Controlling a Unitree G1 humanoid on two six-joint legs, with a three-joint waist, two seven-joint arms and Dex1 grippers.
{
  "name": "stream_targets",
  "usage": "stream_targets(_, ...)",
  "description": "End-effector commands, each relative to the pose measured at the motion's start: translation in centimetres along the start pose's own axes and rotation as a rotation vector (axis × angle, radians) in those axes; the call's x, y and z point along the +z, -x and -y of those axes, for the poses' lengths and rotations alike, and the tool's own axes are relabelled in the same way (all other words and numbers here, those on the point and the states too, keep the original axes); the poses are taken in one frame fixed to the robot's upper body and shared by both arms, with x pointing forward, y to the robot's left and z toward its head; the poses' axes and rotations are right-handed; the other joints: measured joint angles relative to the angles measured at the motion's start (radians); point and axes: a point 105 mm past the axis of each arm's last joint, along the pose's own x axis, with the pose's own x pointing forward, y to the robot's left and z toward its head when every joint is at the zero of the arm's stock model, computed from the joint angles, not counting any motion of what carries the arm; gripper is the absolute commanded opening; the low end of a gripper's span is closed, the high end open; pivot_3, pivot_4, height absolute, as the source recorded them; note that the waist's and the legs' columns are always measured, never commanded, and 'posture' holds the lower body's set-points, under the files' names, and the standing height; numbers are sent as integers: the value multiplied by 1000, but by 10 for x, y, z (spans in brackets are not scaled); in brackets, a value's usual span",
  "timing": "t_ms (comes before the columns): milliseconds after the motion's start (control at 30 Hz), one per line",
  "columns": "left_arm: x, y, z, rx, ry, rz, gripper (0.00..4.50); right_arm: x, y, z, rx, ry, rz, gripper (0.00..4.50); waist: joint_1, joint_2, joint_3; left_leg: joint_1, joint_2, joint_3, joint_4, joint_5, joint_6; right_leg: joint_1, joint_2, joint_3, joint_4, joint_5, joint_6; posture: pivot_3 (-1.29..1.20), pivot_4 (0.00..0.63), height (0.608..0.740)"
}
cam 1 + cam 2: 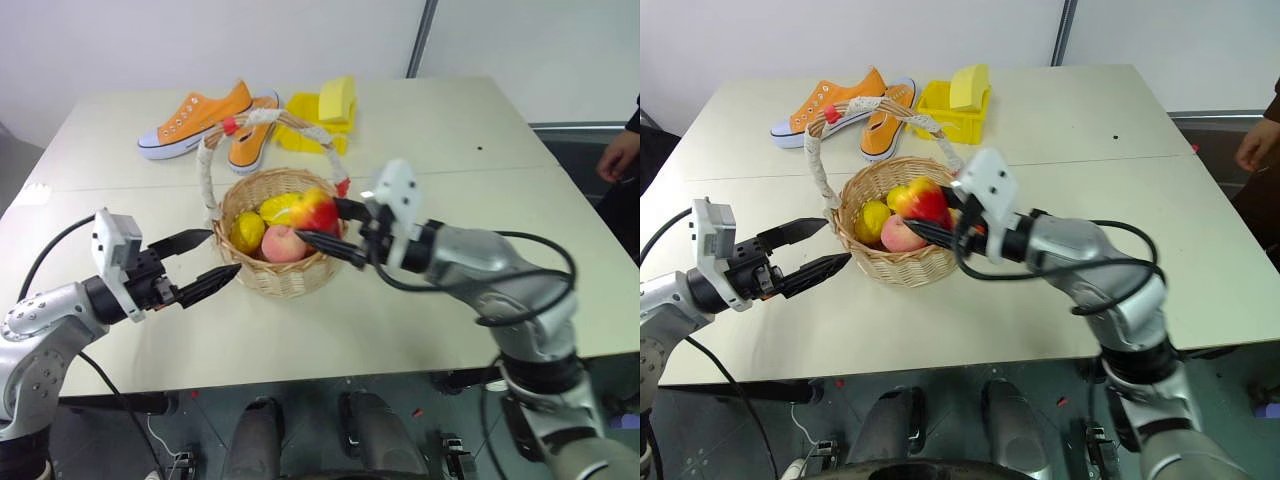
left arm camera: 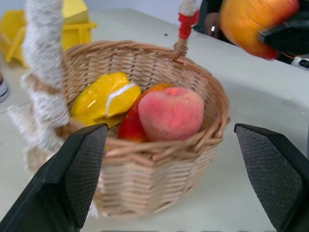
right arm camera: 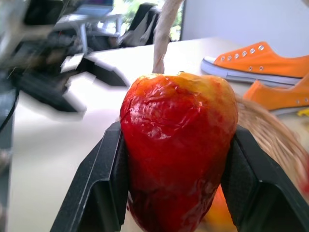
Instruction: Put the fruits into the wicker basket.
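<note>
The wicker basket (image 1: 285, 282) stands mid-table, its white-wrapped handle (image 1: 208, 172) arching over it. Inside lie a pink peach (image 1: 284, 244), a yellow fruit (image 1: 247, 232) and another yellow one (image 1: 279, 207). My right gripper (image 1: 318, 220) is shut on a red fruit with a yellow patch (image 1: 318, 210), held level above the basket's right side. In the right wrist view that red fruit (image 3: 178, 145) sits squeezed between both pads. My left gripper (image 1: 223, 252) stands open just left of the basket, pointing at it with nothing between its fingers (image 2: 79, 179).
Two orange canvas shoes (image 1: 200, 118) lie at the back of the table behind the basket. A yellow plastic bin (image 1: 305, 108) with a yellow block (image 1: 337, 98) stands beside them. A person's hand (image 1: 620, 155) shows past the table's right edge.
</note>
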Motion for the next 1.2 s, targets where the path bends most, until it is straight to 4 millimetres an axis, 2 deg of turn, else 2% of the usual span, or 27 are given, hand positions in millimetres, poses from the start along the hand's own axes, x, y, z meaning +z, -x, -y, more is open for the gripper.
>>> stream_targets(33,10,3,3,14,-45,44,4500,-4,-20,5,-65,-6,-22,2187,1,0,0,-1,0,0,0,0,0,0,0,0,0,0,0,0,150,740)
stream_targets(133,11,2,6,21,-43,53,4500,-3,-23,7,-72,18,-21,3338,3,0,0,-2,0,1,-1,0,0,-1,-1,0,-1,-1,2,0,150,740)
stream_targets(200,11,2,7,24,-41,56,4500,1,-24,6,-66,53,-3,4376,1,0,0,-2,0,2,-1,0,0,-2,-2,0,-1,-1,2,0,150,740)
stream_targets(267,10,2,8,26,-41,58,4500,9,-18,1,-39,67,41,4448,-2,0,0,-2,0,2,-1,0,0,-2,-1,0,0,0,2,0,150,740)
stream_targets(400,12,2,9,33,-41,67,4500,13,27,-11,95,101,89,4448,5,0,0,-1,0,1,-2,0,0,-2,0,0,0,-1,3,0,150,740)
stream_targets(467,13,2,9,33,-39,76,4500,8,48,-8,110,60,79,4448,3,-1,0,-1,0,1,-2,0,0,-1,0,0,0,-1,3,0,150,740)
stream_targets(533,13,1,9,27,-35,84,4500,3,59,1,65,33,66,4448,1,-1,0,-1,0,2,-2,0,0,-1,0,0,-1,-1,3,0,150,740)
stream_targets(633,13,-2,9,16,-30,90,4500,-2,59,19,-37,10,52,4448,-9,-1,0,1,1,3,-2,0,0,-1,1,1,0,0,1,0,150,740)
stream_targets(767,15,-9,10,-5,-33,100,4500,-9,40,60,-260,2,72,4448,-12,-1,0,3,2,3,-2,0,0,-1,3,2,1,0,0,0,150,740)
stream_targets(933,15,-12,11,-13,-35,105,4500,-13,19,77,-312,-37,119,4448,-9,-1,0,0,1,4,-2,0,0,-3,3,2,1,0,2,0,150,740)
stream_targets(1033,16,-13,13,-13,-39,112,4500,-10,16,80,-318,-67,161,3654,-4,-1,0,-1,1,4,-2,-1,1,-4,2,2,1,1,5,0,150,740)
stream_targets(1200,19,-13,16,-5,-44,136,4500,1,21,75,-290,-60,206,1048,-2,-1,0,-1,1,4,-2,-1,1,-4,2,2,1,0,2,0,150,740)
